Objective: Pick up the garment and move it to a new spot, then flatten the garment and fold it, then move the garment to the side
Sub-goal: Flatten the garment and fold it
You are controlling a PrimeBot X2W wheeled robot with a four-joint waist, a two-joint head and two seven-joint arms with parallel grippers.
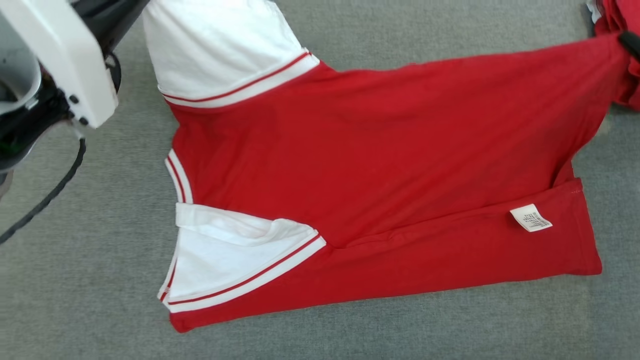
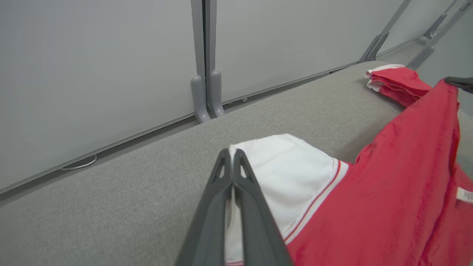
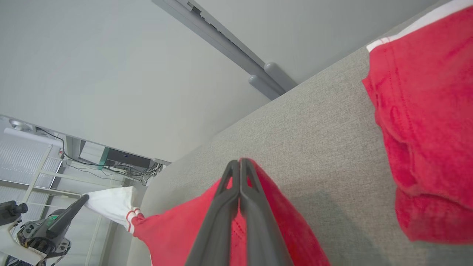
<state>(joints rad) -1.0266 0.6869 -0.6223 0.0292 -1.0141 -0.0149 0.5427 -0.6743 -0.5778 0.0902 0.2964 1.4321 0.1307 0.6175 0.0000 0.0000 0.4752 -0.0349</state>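
Note:
The garment [image 1: 380, 165] is a red shirt with white sleeves, lying on the grey table [image 1: 100, 300] with its near half flat. Its far edge is lifted and stretched between my two grippers. My left gripper [image 2: 232, 153] is shut on the far white sleeve [image 2: 292, 177], at the head view's upper left. My right gripper [image 3: 240, 162] is shut on the red hem corner [image 3: 266, 184], at the head view's upper right [image 1: 631, 42]. The near white sleeve [image 1: 225, 260] lies folded onto the body. A white care label [image 1: 531, 218] faces up.
A stack of folded red garments [image 1: 622, 20] sits at the table's far right corner, close to my right gripper. Grey wall panels [image 2: 111, 66] rise just behind the table's far edge. My left arm [image 1: 60, 65] and its cable [image 1: 55, 190] hang over the table's left part.

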